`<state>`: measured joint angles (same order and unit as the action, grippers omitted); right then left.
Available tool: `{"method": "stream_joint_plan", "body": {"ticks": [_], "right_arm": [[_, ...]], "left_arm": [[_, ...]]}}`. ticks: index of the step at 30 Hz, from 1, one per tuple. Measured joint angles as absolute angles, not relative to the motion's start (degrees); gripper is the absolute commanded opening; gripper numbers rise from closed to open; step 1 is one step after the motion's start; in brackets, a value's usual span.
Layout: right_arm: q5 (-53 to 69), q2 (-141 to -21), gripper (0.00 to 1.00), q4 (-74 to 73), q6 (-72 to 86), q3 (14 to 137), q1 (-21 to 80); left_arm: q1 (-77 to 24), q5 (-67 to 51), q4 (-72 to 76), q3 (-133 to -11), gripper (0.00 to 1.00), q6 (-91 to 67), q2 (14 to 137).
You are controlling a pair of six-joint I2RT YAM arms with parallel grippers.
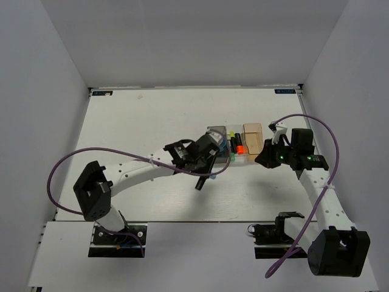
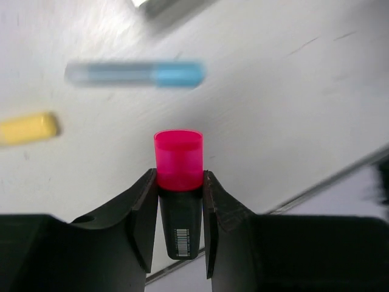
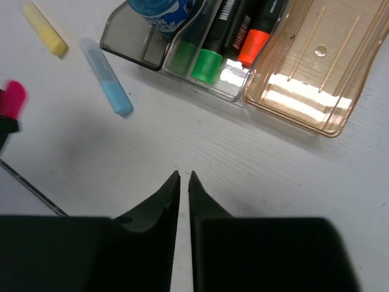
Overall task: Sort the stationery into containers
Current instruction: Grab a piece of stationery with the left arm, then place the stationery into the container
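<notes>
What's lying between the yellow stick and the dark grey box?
The light blue stick lies between the yellow stick and the dark grey box, seen in the right wrist view.

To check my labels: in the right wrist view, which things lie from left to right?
pink-capped highlighter, yellow stick, light blue stick, green-capped highlighter, orange-capped highlighter, tan bin

Bright, even light; glare in the tan bin (image 3: 285,91); blurred light blue stick (image 2: 134,74), left wrist view.
</notes>
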<state>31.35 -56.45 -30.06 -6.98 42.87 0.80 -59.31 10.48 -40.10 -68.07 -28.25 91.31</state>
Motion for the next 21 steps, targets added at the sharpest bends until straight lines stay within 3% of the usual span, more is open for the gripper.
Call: {"method": "stream_joint_plan", "body": {"ticks": [1, 3, 5, 6, 7, 16, 21], "right_arm": [[31.14, -56.42, 0.53, -30.04, -6.83, 42.87, 0.8], [30.59, -56.31, 0.58, -30.02, -6.68, 42.87, 0.8], [30.22, -56.12, 0.22, -29.95, -6.98, 42.87, 0.8], [30.09, -55.92, 0.08, -29.89, -7.01, 42.87, 0.82], [29.85, -55.7, 0.0, -29.85, -6.79, 42.87, 0.8], [28.18, -54.46, 0.0, -29.63, -6.33, 42.87, 0.8], [28.18, -54.43, 0.0, -29.54, -6.33, 42.87, 0.82]], "left_arm": [[-59.29, 9.47, -39.88, -70.43, 0.0, -27.81, 91.33], [-58.5, 7.75, -38.63, -78.35, 0.0, -27.38, 92.62], [-57.23, 5.96, -36.58, -83.7, 0.0, -27.24, 94.94], [-56.36, 4.82, -35.27, -86.11, 0.0, -27.46, 96.75], [-55.48, 4.01, -34.15, -88.25, 0.0, -27.75, 98.83], [-50.17, -0.73, -26.65, -105.73, 0.0, -33.15, 123.39], [-49.17, -1.96, -24.29, -111.42, 0.0, -35.66, 130.06]]}}
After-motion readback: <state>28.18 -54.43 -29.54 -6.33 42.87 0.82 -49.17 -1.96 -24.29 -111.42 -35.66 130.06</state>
